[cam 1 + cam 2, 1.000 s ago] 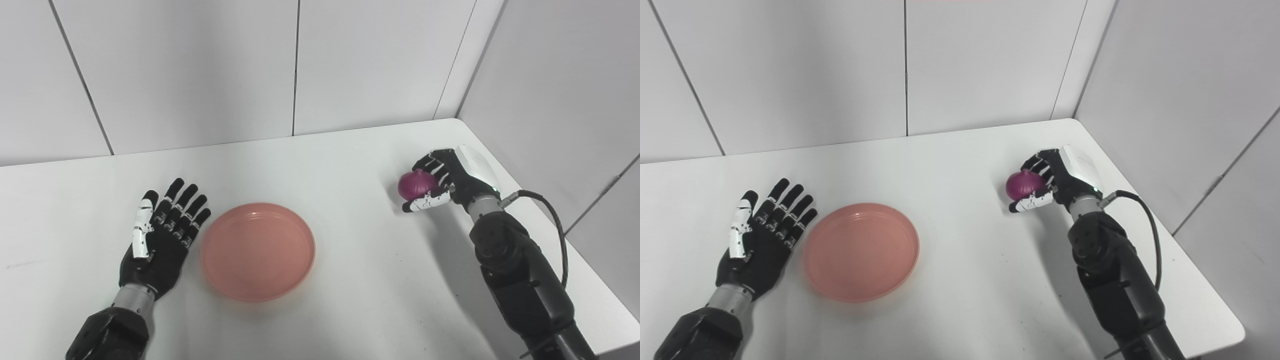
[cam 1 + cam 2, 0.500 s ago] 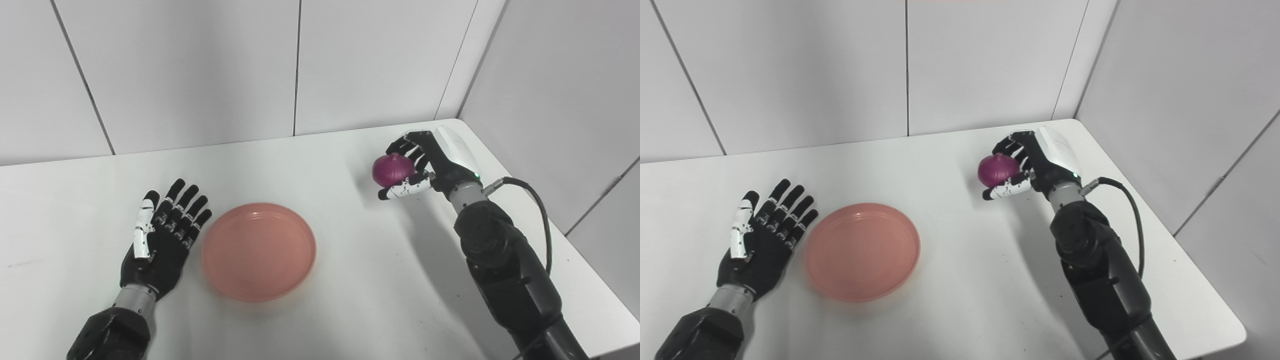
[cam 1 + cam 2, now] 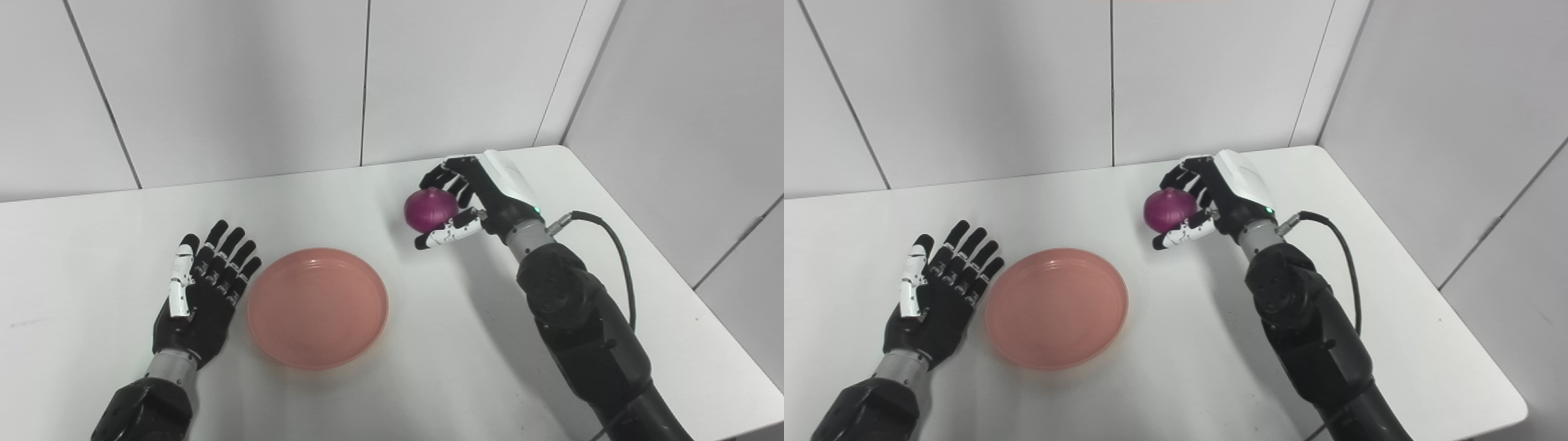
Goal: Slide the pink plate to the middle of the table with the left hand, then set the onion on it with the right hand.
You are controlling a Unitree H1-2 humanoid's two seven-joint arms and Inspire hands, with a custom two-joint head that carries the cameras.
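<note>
Left eye view: right of the pink plate [image 3: 317, 306], the round, likely slippery onion [image 3: 430, 210] is cradled by the right hand [image 3: 474, 199], best gripped around its middle.

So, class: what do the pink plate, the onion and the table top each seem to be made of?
Pink plate: likely plastic, smooth and slightly glossy, with soft highlights along its rim. Onion in the right hand: evenly purple with a faint sheen; real or plastic, I cannot tell. Table: a smooth matte white top, perhaps laminate, showing no grain.
</note>
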